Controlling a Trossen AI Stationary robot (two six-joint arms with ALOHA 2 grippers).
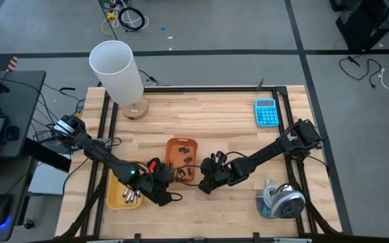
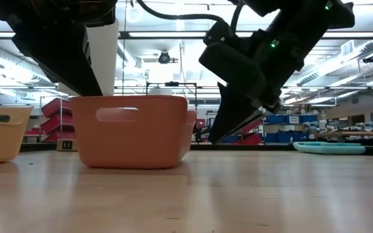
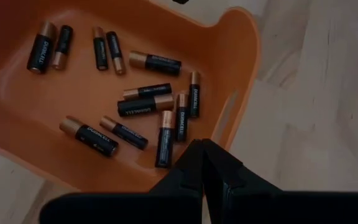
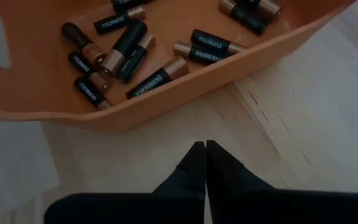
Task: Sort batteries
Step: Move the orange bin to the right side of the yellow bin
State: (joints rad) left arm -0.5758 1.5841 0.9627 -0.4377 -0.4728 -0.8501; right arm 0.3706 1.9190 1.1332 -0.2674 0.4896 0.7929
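Flanking the orange plastic bin [image 1: 181, 160] at the middle of the pale wooden surface [image 1: 208, 121], both dark hands sit low with fingers pressed together and empty: the left hand [image 3: 202, 163] by its rim, the right hand [image 4: 204, 163] just outside its wall, probably so either can reach in. Inside lie the batteries [image 3: 145, 104], small black cylinders with copper ends, scattered loosely. More sit in a yellow tray [image 1: 118, 196] nearby.

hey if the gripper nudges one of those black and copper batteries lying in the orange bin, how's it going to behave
The black and copper cylindrical batteries lie on their sides, so a nudged one would probably roll across the orange plastic bin floor. They look rigid, not squashy. Several touch, so pushing one likely shifts its neighbours.
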